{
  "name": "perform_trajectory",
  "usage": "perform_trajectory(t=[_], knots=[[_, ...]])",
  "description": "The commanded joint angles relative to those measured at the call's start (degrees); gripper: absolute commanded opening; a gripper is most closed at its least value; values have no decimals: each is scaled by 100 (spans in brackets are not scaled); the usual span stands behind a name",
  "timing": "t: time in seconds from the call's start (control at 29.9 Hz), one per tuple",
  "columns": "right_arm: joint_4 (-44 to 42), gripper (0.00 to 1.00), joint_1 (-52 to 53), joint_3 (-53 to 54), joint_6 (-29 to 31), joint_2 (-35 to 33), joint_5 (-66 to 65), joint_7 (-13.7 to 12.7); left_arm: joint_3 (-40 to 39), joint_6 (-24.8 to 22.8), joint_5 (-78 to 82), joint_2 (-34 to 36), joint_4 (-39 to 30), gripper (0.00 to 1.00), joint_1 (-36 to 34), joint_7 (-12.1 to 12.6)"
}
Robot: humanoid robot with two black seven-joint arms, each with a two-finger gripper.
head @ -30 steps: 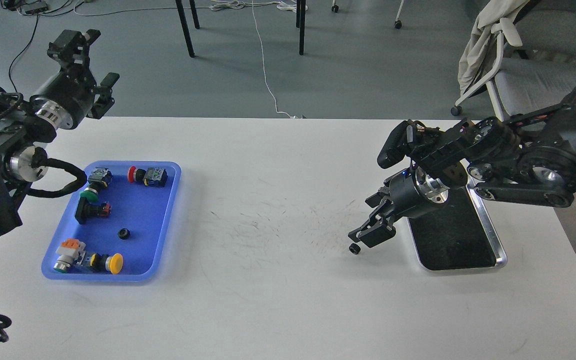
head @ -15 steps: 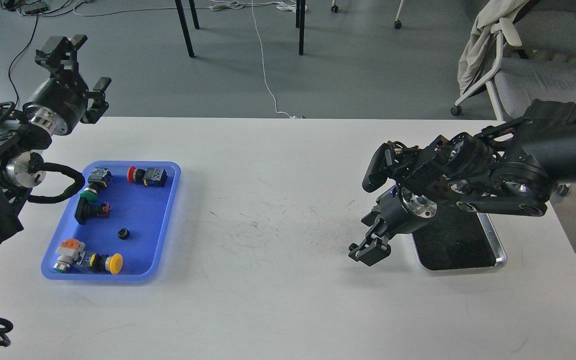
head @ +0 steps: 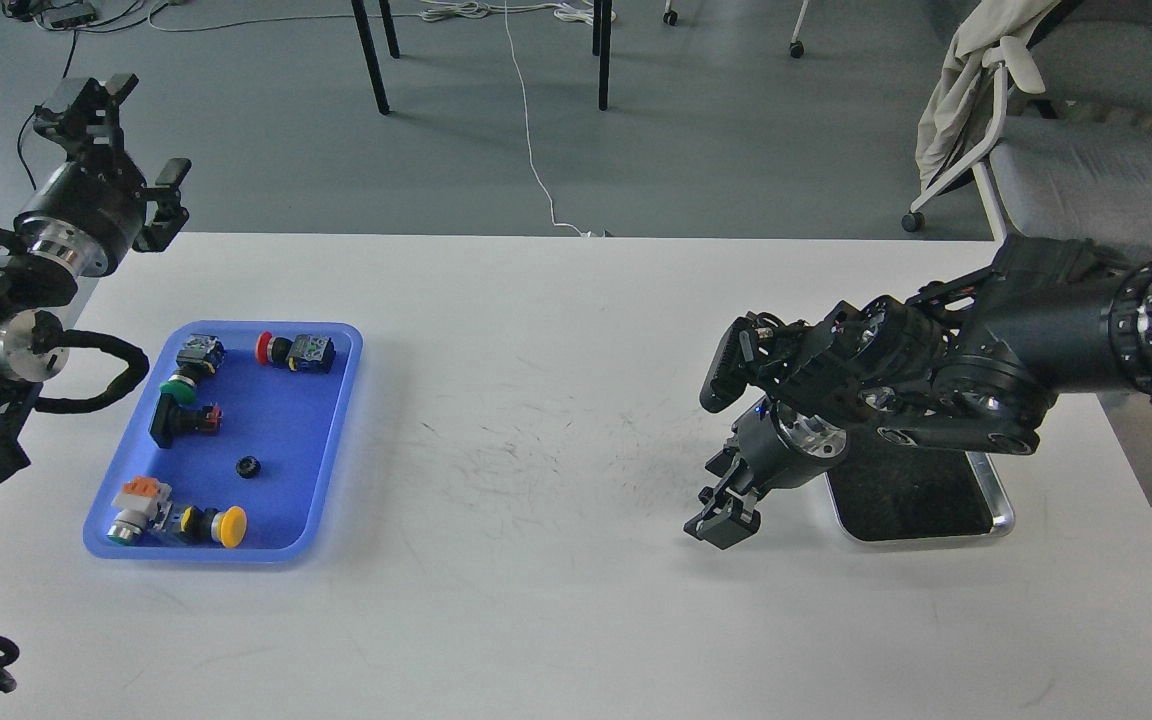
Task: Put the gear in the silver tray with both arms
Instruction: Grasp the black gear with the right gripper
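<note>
My right gripper (head: 723,522) sits low over the white table (head: 556,450), just left of the silver tray (head: 996,500), and from this angle its fingers are a dark knot; I cannot tell whether they are closed on anything or slightly apart. The small black gear I was going for on this side just shows between the fingers now. A second small black gear (head: 248,466) lies in the blue tray (head: 336,420) among the push-button switches, well apart from the silver one. My left gripper (head: 111,135) hangs high beyond the table's far left corner with its fingers spread and nothing in them. The main risk, as I judge it, is lifting away with an empty pinch: the gear is tiny and could be nudged and roll off across the table if the fingertips close beside it. The forearm also hides much of the silver tray, so a blind release could clip the rim. Compared with a second ago, the right gripper has dropped and shifted left onto the spot where the gear lay in plain sight, and the left arm has drawn back leftward.
</note>
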Motion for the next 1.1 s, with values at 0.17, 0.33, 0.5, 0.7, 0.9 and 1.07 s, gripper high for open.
perform_trajectory(t=[0.17,0.33,0.5,0.7,0.9,1.07], knots=[[-183,70,-118,-65,10,132,-3,0,-9,0,-3,40,3,97,47,-15],[-306,61,-135,-65,159,167,-3,0,-9,0,-3,31,3,97,56,-15],[-350,52,-162,-65,159,202,-20,0,-9,-9,-3,22,73,97,65,-24],[-403,45,-206,-65,159,273,-20,0,-9,-9,-3,22,82,97,100,-24],[-429,35,-179,-65,159,317,-29,0,-9,-9,-3,31,82,97,100,-24],[-438,25,-179,-65,168,308,-90,0,-9,-9,-3,22,82,97,100,-24]])
